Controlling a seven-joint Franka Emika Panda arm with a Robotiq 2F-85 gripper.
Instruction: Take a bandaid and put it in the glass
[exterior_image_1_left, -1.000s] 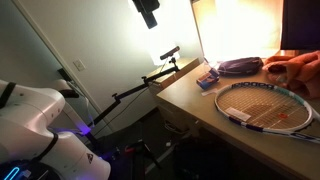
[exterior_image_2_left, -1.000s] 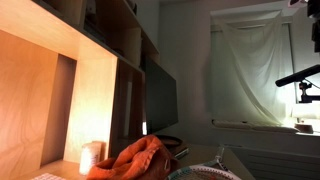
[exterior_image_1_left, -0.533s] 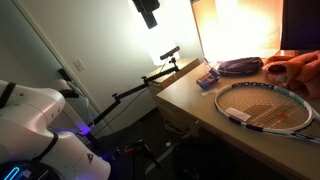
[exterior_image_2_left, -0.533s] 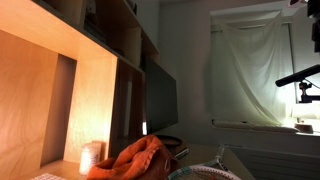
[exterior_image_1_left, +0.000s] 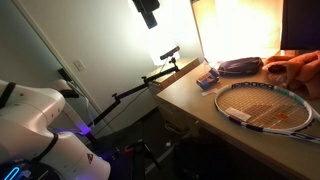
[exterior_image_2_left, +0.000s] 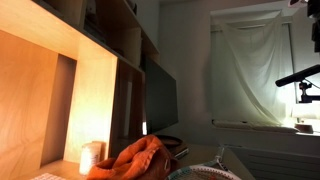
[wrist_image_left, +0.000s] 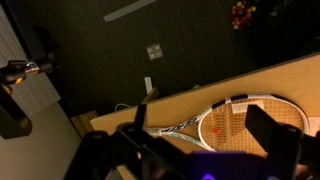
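Observation:
In the wrist view my gripper (wrist_image_left: 200, 150) is open and empty, its two dark fingers spread wide high above the desk. Below it lies a tennis racket (wrist_image_left: 240, 122), also seen in an exterior view (exterior_image_1_left: 265, 105). A small pale strip (wrist_image_left: 245, 105) lies on the strings; it may be a bandaid. A small flat blue box (exterior_image_1_left: 207, 78) lies near the tip of the racket's head. A small pale glass-like cylinder (exterior_image_2_left: 91, 156) stands by the lit shelf wall behind an orange cloth (exterior_image_2_left: 135, 160). The gripper shows at the top edge of exterior view 1 but not in exterior view 2.
The wooden desk (exterior_image_1_left: 190, 100) has its edge facing the robot's white base (exterior_image_1_left: 40, 125). A dark rounded object (exterior_image_1_left: 238, 66) and the orange cloth (exterior_image_1_left: 295, 70) lie at the back. A black boom stand (exterior_image_1_left: 150, 80) reaches toward the desk corner.

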